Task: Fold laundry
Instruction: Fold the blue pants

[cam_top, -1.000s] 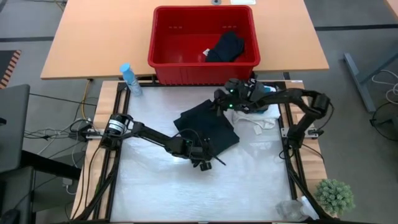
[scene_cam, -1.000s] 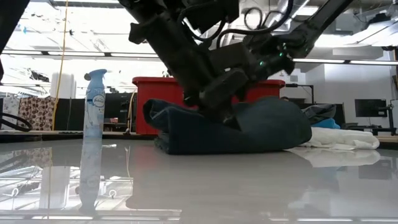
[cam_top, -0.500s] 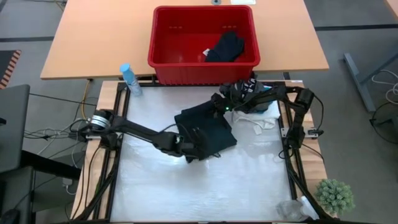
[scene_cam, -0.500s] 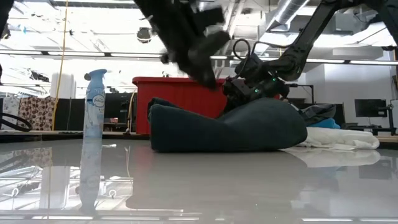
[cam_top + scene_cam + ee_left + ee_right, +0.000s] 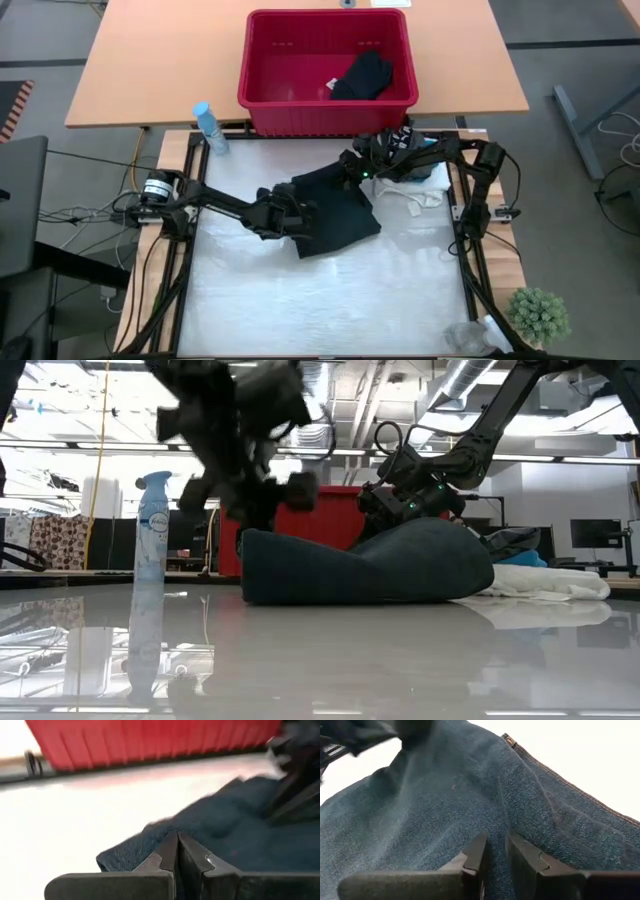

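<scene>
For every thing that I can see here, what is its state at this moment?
Jeans: folded in a bundle on the table.
Left gripper: shut, empty, at the jeans' left edge.
Right gripper: part open, at the jeans' denim.
Basket: upright, black garment inside.
White garment: crumpled beside the jeans.
Spray bottle: upright.
</scene>
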You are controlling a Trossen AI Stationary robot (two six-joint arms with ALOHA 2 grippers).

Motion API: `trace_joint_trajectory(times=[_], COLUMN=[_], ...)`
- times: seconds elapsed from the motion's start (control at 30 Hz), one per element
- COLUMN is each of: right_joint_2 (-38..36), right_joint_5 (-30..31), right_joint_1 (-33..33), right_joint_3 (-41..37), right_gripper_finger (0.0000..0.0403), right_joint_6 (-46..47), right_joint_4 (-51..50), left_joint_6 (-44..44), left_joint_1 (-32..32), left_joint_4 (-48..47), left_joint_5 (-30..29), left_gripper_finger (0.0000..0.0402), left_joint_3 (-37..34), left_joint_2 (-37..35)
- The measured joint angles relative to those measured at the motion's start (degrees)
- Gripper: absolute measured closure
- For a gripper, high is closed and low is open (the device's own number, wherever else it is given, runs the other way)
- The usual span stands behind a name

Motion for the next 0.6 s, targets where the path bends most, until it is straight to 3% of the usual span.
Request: trace_joint_trajectory(times=[0.13,0.27,0.47,0.6], right_joint_2=[0.0,-2.2,-13.3,-20.4], right_joint_5=[0.0,-0.5,-2.0,-7.0], right_joint_1=[0.0,-0.9,-2.8,-1.9], right_joint_3=[0.0,1.3,3.6,2.9], right_gripper_finger=[0.0306,0.0306,0.0306,0.0306], right_joint_6=[1.0,3.2,3.1,-4.0], right_joint_4=[0.0,-2.5,-8.9,-18.7], left_joint_6=[1.3,3.8,7.9,10.5], left_joint_1=[2.2,4.1,7.3,8.2], left_joint_4=[9.5,14.6,15.6,17.2], left_joint_5=[5.5,7.3,10.0,10.5], left_gripper_finger=[0.0401,0.0402,0.0402,0.0402], left_joint_3=[-6.7,-9.7,-9.5,-8.6], left_joint_2=[0.2,0.2,-0.6,-4.5])
